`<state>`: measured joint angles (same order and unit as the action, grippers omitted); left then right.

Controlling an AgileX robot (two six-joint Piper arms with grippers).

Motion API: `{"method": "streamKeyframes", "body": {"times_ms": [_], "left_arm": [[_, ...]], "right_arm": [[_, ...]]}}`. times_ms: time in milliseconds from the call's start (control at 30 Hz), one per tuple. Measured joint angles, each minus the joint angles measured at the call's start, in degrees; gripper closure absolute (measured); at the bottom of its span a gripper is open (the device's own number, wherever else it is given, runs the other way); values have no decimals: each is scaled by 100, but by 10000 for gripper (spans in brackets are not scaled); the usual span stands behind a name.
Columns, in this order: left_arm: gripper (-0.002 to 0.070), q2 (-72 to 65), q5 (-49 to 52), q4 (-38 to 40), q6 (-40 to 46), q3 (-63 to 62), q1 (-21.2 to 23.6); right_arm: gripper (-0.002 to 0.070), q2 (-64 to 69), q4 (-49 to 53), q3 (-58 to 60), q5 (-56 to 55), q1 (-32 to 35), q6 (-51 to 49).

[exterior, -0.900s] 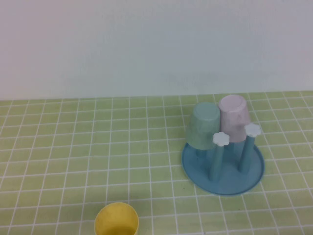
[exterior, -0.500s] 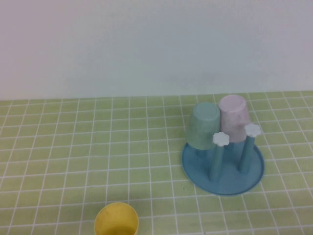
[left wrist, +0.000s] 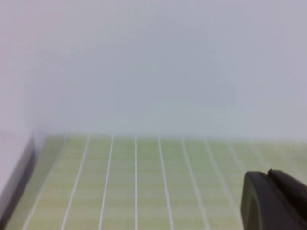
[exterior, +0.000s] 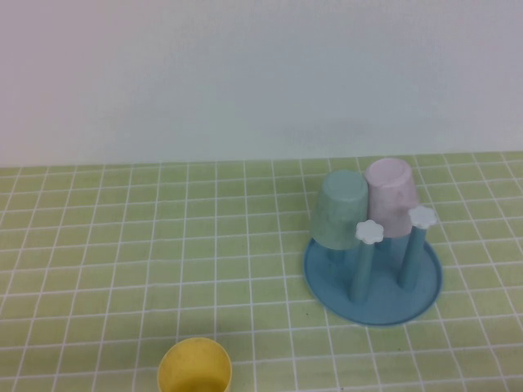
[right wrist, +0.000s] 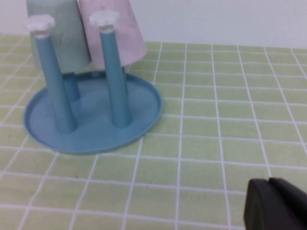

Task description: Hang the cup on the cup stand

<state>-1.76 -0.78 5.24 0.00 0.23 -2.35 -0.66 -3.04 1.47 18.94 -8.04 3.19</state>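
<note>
Three cups are showing: one yellow cup (exterior: 194, 365) sitting alone near the front, well apart from the cup stand (exterior: 373, 291), plus one green cup (exterior: 340, 209) and one pink cup (exterior: 391, 197) sitting upside down on it. One stand, with two bare white-topped pegs (exterior: 365, 261) standing free. Two grippers: left gripper (left wrist: 276, 201) and right gripper (right wrist: 276, 205) each peeking in at a wrist view's edge.

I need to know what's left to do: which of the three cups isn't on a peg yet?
The yellow cup, standing alone on the table near the front edge; the mint-green cup and pink cup hang upturned on the cup stand.
</note>
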Motion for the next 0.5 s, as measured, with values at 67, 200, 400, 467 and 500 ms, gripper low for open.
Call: {"method": "streamKeyframes", "body": {"times_ms": [67, 200, 400, 467, 500], "left_arm": [[675, 0, -481, 121, -139, 0, 0], [675, 0, -1218, 230, -533, 0, 0], [675, 0, -1346, 230, -546, -10, 0], [675, 0, -1346, 230, -546, -10, 0], [675, 0, -1346, 230, -546, -10, 0]], "right_arm": [[678, 0, -138, 11, -165, 0, 0], [678, 0, -903, 19, -1138, 0, -25], [678, 0, -2043, 19, -2485, 0, -48], [678, 0, -2159, 19, -2621, 0, -48], [678, 0, -2173, 19, -2662, 0, -48]]}}
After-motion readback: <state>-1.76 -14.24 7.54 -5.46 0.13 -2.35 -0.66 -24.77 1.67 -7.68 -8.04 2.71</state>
